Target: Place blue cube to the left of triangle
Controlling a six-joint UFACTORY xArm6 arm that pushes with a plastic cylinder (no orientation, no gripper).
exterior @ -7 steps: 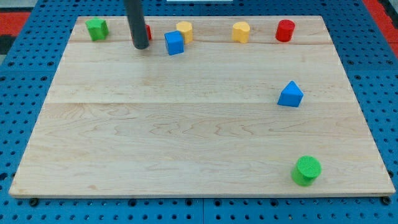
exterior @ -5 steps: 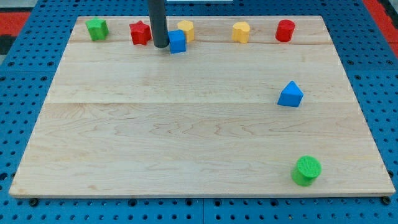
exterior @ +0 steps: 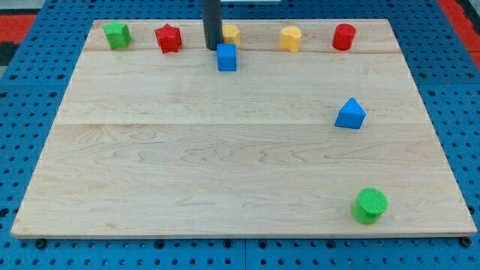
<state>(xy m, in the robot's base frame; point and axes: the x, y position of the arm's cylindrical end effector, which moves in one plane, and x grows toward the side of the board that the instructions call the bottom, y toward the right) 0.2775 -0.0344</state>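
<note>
Eight blocks sit on the wooden surface [exterior: 150, 150], and the one I care about, the blue cube [exterior: 226, 57], lies near the view's top, well apart from the blue triangle [exterior: 350, 114] at the view's right. I have no gripper here, so nothing is held; my tip [exterior: 212, 48] rests just beside the cube's upper-left corner, seemingly touching it. I judge the push is at its start: the cube needs to travel toward the view's right and bottom to end just left of the triangle, so I should keep my tip behind its upper-left side. My rod hides part of the yellow block [exterior: 231, 33] behind it, so its shape is unclear. Exact contact between tip and cube is hard to confirm.
</note>
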